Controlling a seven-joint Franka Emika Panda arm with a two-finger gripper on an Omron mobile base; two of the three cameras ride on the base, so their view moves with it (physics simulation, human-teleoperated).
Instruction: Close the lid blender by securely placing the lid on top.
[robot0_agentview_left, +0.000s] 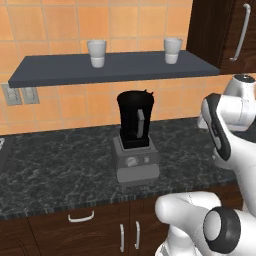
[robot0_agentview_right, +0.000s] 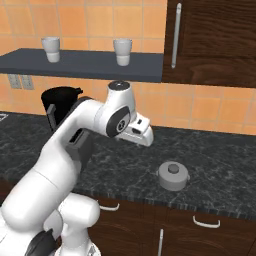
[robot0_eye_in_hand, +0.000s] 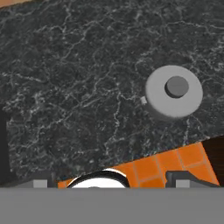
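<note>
The round, squat grey lid (robot0_agentview_right: 173, 176) with a darker raised knob at its centre looks like a rigid moulded piece, probably light and stiff, with smooth sides that could slip under a loose grip. My judgement is that the central knob offers the surest hold, narrow enough for the pincer to close around, while the wide rim would ask for a much broader opening; a small tab juts from its edge, which may need lining up when it is seated. It lies flat on the black speckled stone counter (robot0_agentview_right: 220, 150), at the lower right of the right base view and at the upper right of the hand view (robot0_eye_in_hand: 173, 92). The tall black tapered blender jar with a grey vertical handle, on a boxy grey base with a round dial (robot0_agentview_left: 135, 137), stands at the centre of the left base view with its top open, well apart from the lid. The pincer (robot0_eye_in_hand: 105, 180) shows just its two dark tips at the bottom of the hand view, set wide apart with nothing between them. It hovers above the counter, off to one side of the lid.
</note>
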